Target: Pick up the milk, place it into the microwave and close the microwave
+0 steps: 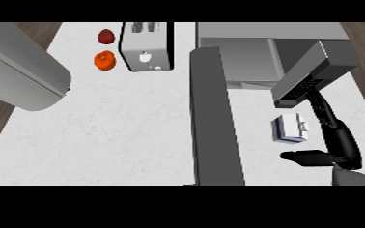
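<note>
Milk carton point(289, 128) is sitting on the white desk point(121, 125) just right of the open microwave door point(214, 121), w/ the microwave point(249, 53) itself up behind it. Right hand point(335, 147) is right next to the carton, fingers spread and thumb sticking out toward it, not touching afaict. Toaster point(146, 48), an orange point(105, 60) and a red fruit point(106, 36) are off at top left; big grey left forearm point(32, 72) there too, its hand isn't showing.
</note>
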Robot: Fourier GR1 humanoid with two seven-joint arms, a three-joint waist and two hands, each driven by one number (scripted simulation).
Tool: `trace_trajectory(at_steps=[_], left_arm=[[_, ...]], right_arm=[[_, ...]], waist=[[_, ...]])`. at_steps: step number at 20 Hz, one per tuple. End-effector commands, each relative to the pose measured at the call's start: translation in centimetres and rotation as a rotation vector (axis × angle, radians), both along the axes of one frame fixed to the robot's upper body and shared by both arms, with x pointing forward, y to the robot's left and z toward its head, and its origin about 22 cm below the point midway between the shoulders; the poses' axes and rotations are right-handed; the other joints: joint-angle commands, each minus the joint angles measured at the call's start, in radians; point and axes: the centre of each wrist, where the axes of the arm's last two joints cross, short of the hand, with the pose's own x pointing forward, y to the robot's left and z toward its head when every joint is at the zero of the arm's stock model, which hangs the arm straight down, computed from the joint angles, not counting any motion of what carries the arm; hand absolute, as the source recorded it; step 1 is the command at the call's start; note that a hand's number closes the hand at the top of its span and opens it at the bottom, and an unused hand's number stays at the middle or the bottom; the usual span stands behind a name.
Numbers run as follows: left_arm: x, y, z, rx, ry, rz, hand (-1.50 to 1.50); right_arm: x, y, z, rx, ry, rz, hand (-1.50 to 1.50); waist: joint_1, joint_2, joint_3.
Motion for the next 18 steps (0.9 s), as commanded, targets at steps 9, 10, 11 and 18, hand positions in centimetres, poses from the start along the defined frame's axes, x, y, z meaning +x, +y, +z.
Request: trace_trajectory(at_steps=[9, 10, 11, 18], left_arm=[[-1.0, 1.0, -1.3, -0.010, -0.011, 0.003, -1.50], [-1.6, 0.8, 0.5, 0.002, -0.006, 0.002, -1.50], [-1.4, -0.8, -0.6, -0.017, -0.002, 0.010, -1.50], [-2.1, 0.7, -1.6, -0.010, -0.020, -0.003, -1.50]], right_arm=[[1.5, -2.3, -4.4, 0.000, 0.096, 0.071, -1.50], [0.5, 0.0, -5.9, -0.022, 0.106, 0.086, -1.50], [-0.6, -1.5, -6.5, -0.028, 0.094, 0.076, -1.50], [0.6, -0.9, -7.6, -0.093, 0.057, 0.005, -1.50]], waist=[[0.005, 0.002, 0.001], [0.003, 0.001, 0.000], [0.003, 0.001, 0.001], [0.008, 0.002, 0.001]])
